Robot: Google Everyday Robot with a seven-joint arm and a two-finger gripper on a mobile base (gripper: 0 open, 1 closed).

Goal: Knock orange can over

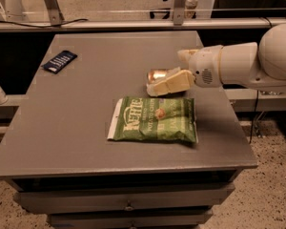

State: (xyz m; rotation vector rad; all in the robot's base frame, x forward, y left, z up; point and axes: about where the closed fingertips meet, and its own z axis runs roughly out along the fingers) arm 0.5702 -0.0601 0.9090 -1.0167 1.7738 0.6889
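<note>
The orange can (157,74) seems to lie tipped on its side on the counter (81,109) just beyond the chip bag (155,120), the gripper (165,73) against it with jaws apart, so I'd say the knock is done and moving further left with the can comes next.

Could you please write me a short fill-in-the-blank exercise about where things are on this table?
1. The orange can sits just behind the ___ chip bag.
2. The hand reaches in from the ___ side of the picture, right by the can.
3. The dark blue packet lies near the far ___ corner of the table.

Missing words: green; right; left
</note>
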